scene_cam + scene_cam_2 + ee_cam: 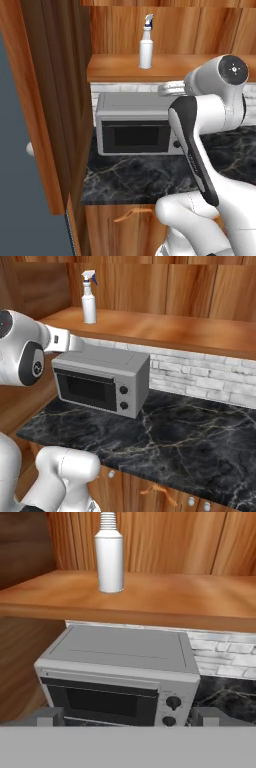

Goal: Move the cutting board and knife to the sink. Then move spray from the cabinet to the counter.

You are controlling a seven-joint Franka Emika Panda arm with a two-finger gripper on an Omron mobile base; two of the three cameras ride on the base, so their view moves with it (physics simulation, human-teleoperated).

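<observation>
The white spray (146, 50) (89, 303) (110, 559) with its grey-blue nozzle stands upright on the open wooden cabinet shelf (115, 69) (170, 330) (170, 601). My gripper (128, 719) hangs below and in front of the shelf, over the black marble counter (135, 177) (180, 441), and faces the spray from a distance. Its fingertips (50, 716) stand wide apart with nothing between them, so it is open. The cutting board, the knife and the sink are out of view.
A grey microwave (134, 125) (100, 381) (120, 667) sits on the counter right under the shelf, close ahead of my hand. A tall wooden panel (55, 100) rises at the left. A pale brick backsplash (200, 373) runs behind the counter.
</observation>
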